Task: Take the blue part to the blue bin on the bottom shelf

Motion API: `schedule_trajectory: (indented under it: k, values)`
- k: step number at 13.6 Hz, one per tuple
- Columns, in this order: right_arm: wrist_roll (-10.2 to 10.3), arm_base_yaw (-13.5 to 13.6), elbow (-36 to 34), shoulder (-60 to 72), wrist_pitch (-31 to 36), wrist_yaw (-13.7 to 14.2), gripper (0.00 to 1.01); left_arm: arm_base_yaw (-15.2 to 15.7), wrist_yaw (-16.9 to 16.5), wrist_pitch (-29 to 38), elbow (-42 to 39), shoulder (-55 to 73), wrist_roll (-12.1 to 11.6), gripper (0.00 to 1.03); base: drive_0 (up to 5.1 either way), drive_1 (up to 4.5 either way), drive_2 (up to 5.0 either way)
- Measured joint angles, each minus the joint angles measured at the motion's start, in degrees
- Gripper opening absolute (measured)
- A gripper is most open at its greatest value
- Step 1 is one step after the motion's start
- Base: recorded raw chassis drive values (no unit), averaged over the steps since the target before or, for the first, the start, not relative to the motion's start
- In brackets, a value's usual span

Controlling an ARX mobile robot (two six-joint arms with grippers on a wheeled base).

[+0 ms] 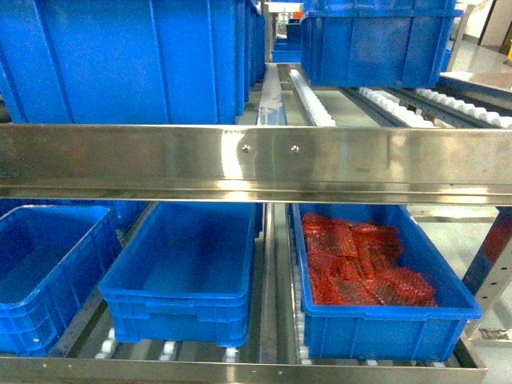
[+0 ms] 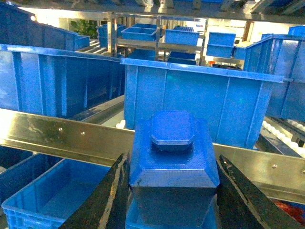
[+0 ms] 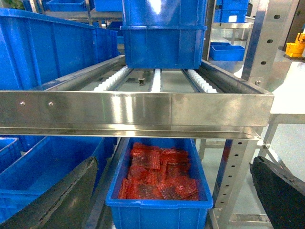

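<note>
Left wrist view: the blue part (image 2: 172, 157), a faceted block with an octagonal boss on top, is seen clamped between the two dark fingers of the left pincer (image 2: 172, 191), held up in front of a steel shelf rail (image 2: 71, 136), with an empty blue bin (image 2: 52, 195) visible below to the left. From the head view, three bins are found on the bottom shelf (image 1: 240, 370): a left bin (image 1: 44, 264) and a middle bin (image 1: 188, 268), both apparently empty, and a right bin (image 1: 376, 320) filled with red parts (image 1: 360, 264).

Two risks are judged likely. The part could be knocked against the upper shelf rail (image 1: 256, 164) as it is lowered, since the opening between the rail and the bins looks shallow. It could also be released into the wrong bin, as all three are the same blue.

The right pincer (image 3: 171, 200) is seen with its fingers spread apart and nothing between them, above the bin of red parts.

Neither arm appears in the head view, so the part's position relative to the bins cannot be fixed from there. The rear ends of the left pincer's fingers are cut off at the frame's bottom edge.
</note>
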State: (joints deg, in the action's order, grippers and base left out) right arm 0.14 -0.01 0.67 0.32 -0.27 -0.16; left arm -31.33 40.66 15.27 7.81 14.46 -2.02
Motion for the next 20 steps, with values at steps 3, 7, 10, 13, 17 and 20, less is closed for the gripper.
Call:
schedule_trajectory:
  k: [3,7,10,13,17,20]
  values:
    - [0.02,0.00,0.00,0.00,0.00,0.00,0.98,0.00,-0.02,0.00,0.00,0.00,0.02,0.42,0.0,0.00,0.0]
    - [0.02,0.00,0.00,0.00,0.04,0.00,0.98,0.00,-0.02,0.02,0.00,0.00,0.02,0.42,0.0,0.00,0.0]
    - [0.00,0.00,0.00,0.00,0.15,0.17,0.98,0.00,0.00,0.07,0.02,0.02,0.00,0.42,0.0,0.00,0.0]
    - [0.07,0.00,0.00,0.00,0.02,0.20,0.98,0.00,-0.02,-0.04,0.02,0.02,0.00,0.42,0.0,0.00,0.0]
    - [-0.02,0.00,0.00,0.00,0.00,0.17,0.98,0.00,-0.02,0.04,0.02,0.04,0.02,0.42,0.0,0.00,0.0]
    - [0.00,0.00,0.00,0.00,-0.02,0.17,0.98,0.00,-0.04,0.07,0.02,0.07,0.00,0.42,0.0,0.00,0.0]
